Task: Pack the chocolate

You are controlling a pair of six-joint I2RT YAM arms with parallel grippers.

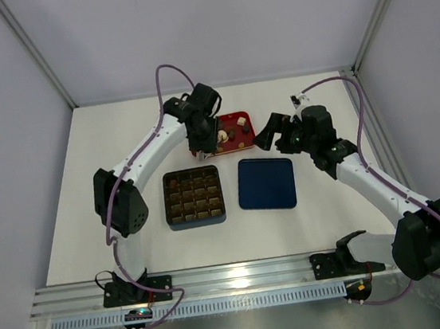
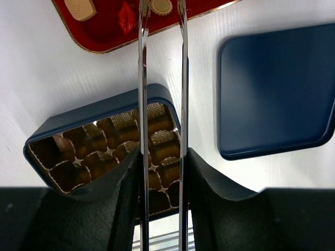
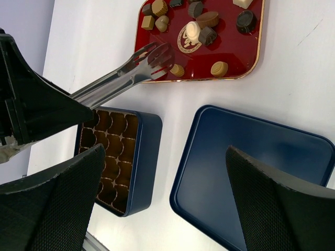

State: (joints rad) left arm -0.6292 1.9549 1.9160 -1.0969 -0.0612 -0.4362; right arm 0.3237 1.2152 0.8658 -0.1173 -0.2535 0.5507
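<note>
The left hand (image 2: pixel 161 178), closed on metal tongs (image 3: pixel 131 74), is at the red tray (image 3: pixel 250 56) near the far edge of the table (image 1: pixel 105 146), where the chocolate (image 3: pixel 208 20) lies; the right hand (image 1: pixel 271 136) hangs open; I think the smooth tips may squeeze a round piece out, off the tray.

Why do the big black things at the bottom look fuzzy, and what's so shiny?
Left wrist view: the left gripper sits too near the lens, so its black fingers blur; the tongs it holds flash white glare. Right wrist view: the right gripper has blurry fingers too, while the chocolate looks sharp. Top external view: even light, soft shadows.
</note>
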